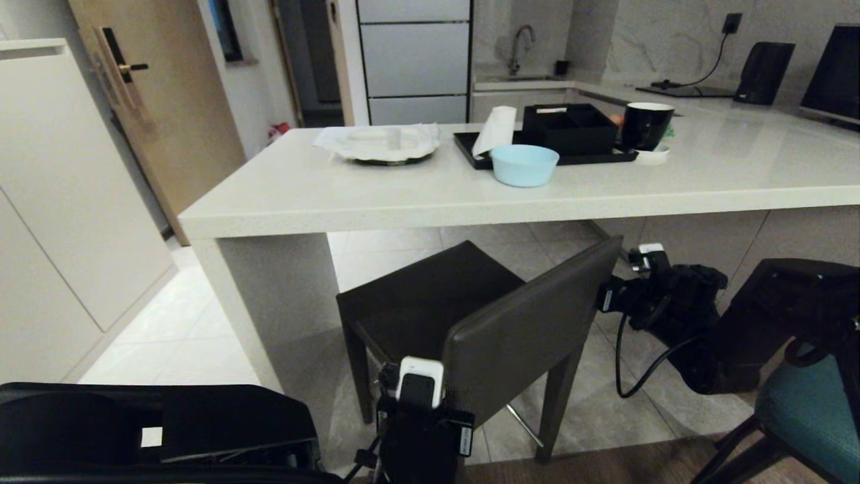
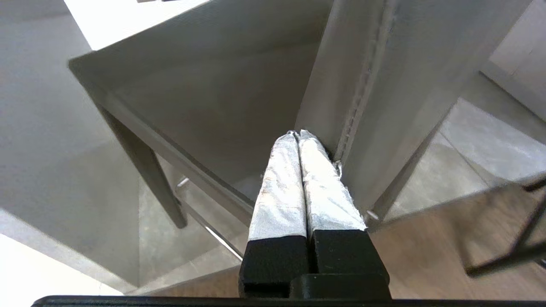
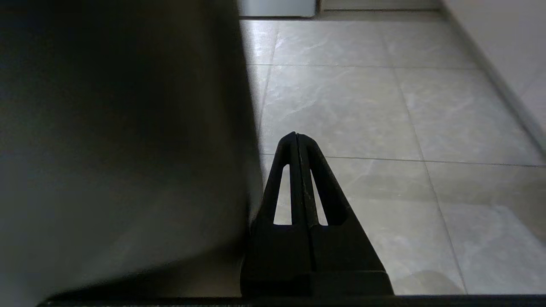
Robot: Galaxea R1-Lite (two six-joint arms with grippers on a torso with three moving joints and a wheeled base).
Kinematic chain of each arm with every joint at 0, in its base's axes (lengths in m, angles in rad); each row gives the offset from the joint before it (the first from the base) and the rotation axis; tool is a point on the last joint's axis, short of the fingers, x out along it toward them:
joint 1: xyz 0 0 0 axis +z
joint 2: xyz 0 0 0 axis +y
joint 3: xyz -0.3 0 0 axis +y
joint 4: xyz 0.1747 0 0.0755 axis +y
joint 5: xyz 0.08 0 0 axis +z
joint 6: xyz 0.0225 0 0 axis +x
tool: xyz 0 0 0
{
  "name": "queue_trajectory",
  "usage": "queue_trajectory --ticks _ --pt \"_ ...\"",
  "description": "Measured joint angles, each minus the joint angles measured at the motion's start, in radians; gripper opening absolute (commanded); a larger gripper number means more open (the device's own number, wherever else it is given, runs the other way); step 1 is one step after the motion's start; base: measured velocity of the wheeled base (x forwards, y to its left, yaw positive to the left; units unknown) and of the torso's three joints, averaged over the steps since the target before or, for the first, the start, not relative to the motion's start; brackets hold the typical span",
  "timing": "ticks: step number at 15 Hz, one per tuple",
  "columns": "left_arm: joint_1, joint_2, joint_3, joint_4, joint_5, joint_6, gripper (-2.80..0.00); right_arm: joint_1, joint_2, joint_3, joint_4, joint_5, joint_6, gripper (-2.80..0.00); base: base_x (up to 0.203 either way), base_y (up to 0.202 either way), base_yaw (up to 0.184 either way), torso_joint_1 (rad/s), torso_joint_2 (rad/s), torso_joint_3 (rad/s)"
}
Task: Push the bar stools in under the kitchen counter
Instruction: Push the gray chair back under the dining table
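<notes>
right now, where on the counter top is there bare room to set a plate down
The near strip of the kitchen counter, in front of the covered plate and blue bowl, is bare, as is the right stretch beyond the black mug. The middle back is crowded: black tray, tissue roll, black box.

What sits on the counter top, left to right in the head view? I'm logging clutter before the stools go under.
Covered plate → white tissue roll → light blue bowl → black divided box → black mug.
</notes>
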Motion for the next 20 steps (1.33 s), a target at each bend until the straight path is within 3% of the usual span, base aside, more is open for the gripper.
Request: queue_trajectory --ticks 6,9,13,16,20 --pt "0.081 0.041 -0.073 0.023 -0.028 0.000 -2.80 0.009 -0.026 0.092 -0.042 0.012 -0.003 -2.80 0.000 0.000 0.000 0.000 0.00 0.000" --pt "0.139 0.043 -0.071 0.028 -0.044 0.000 -2.80 0.070 -0.047 0.160 -0.097 0.047 -0.004 -2.80 0.000 0.000 0.000 0.000 0.00 0.000" --pt "0.203 0.036 -0.059 0.024 -0.034 -0.002 -2.80 0.122 -0.075 0.254 -0.178 0.031 -0.004 -2.80 0.000 0.000 0.000 0.000 0.00 0.000" --pt "0.181 0.005 -0.024 0.025 -0.020 -0.003 -2.80 0.079 -0.082 0.246 -0.174 0.026 -0.004 -2.80 0.000 0.000 0.000 0.000 0.00 0.000" --pt "0.109 -0.056 0.030 0.029 0.013 -0.009 -2.80 -0.022 -0.082 0.105 -0.053 0.046 0.001 -2.80 0.000 0.000 0.000 0.000 0.00 0.000"
